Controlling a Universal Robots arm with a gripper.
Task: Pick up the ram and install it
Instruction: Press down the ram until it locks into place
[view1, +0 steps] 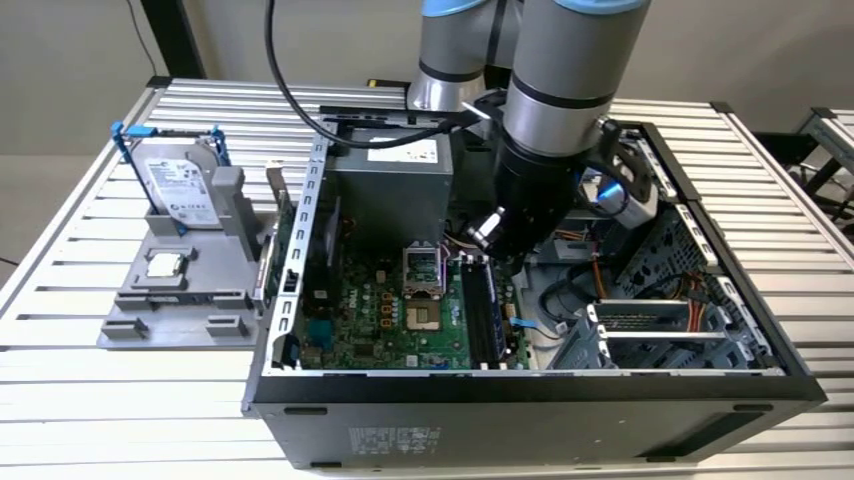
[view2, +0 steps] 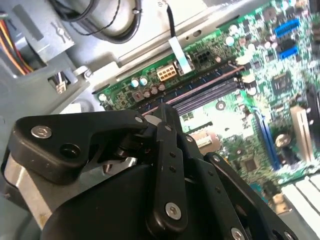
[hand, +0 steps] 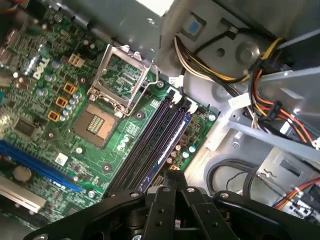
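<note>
The claw (hand: 175, 192) hung over the memory slots (hand: 150, 142), fingers drawn together. The ram (hand: 167, 147) already seemed seated in the outermost slot; pressing straight down evenly looked wisest.

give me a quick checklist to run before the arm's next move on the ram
1. ram lined up with a memory slot: ok, it lies along the slot nearest the power cables.
2. ram pressed fully home: cannot tell.
3. gripper over the ram's end: ok.
4. slot latches closed: cannot tell.
5. power cables off the slots: ok.
6. hard drive out of the arm's way: ok, it stands outside the case.
</note>
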